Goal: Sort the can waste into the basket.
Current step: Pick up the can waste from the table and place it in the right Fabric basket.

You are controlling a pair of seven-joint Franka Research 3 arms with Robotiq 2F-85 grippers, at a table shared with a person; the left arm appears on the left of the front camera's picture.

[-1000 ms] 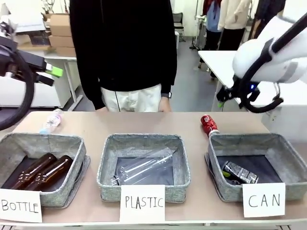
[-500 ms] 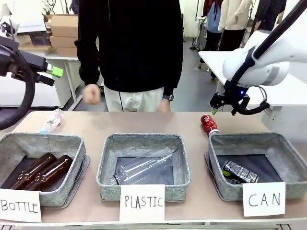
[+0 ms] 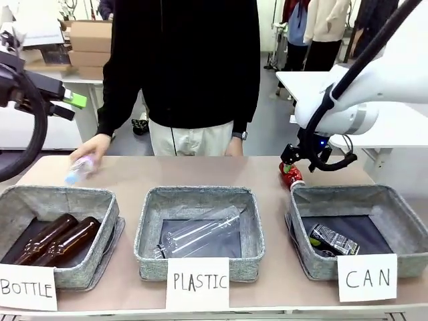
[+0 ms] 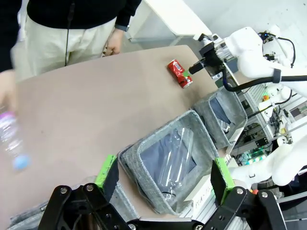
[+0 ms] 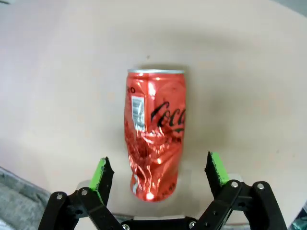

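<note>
A dented shiny red can lies on the table just behind the grey CAN basket. My right gripper hangs open right above it. In the right wrist view the red can lies between my green fingertips, with the right gripper open around its crumpled near end. The black can with green and white print lies inside the basket. My left gripper is open and high at the left; in its own view the left gripper holds nothing and the red can lies far off.
A person stands at the far side, one hand on a clear plastic bottle at the table's back left. The PLASTIC basket holds a clear bottle. The BOTTLE basket holds two brown bottles. White cards stand at the front edge.
My right arm has come down and to the left, to just over the red can. The person's hand has reached down to the plastic bottle at the left.
</note>
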